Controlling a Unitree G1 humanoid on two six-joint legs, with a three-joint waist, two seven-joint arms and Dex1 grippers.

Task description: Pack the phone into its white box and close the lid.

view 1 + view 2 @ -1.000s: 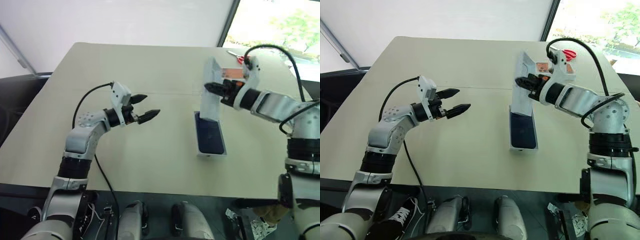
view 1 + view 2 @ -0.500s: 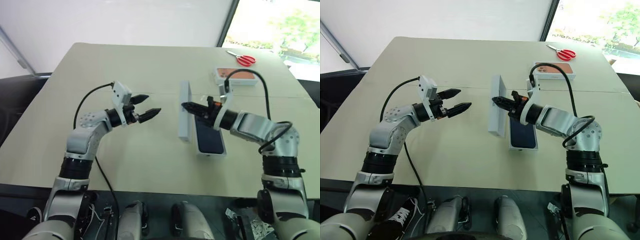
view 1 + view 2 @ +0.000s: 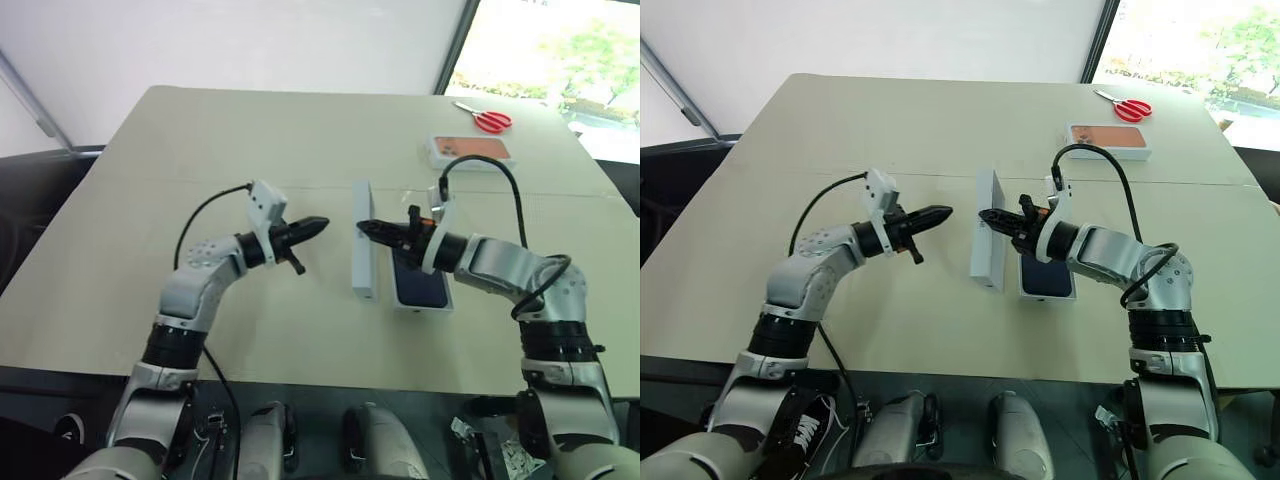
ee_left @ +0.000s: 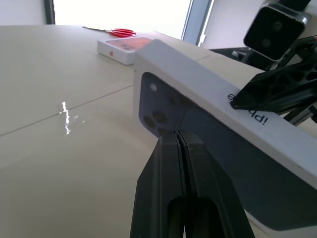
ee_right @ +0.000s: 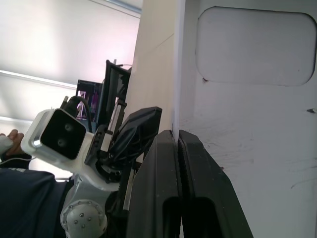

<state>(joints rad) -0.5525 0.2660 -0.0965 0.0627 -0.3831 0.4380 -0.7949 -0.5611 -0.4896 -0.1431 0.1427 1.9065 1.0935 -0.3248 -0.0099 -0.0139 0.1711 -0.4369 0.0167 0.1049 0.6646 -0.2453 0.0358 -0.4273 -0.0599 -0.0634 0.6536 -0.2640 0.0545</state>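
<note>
The right end effector (image 3: 367, 227) has swung the white rectangular lid (image 3: 362, 240) down (edge pinched) to nine o'clock of the navy phone (image 3: 418, 278); the left end effector (image 3: 315, 226) has shut empty; capping comes next.

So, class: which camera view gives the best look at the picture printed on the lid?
The left wrist view: the lid stands on edge, its printed dark-blue face with camera dots turned to that camera. The eye views show the lid's thin white edge; the right wrist view shows its pale inside, pinched by the right claw.
</note>
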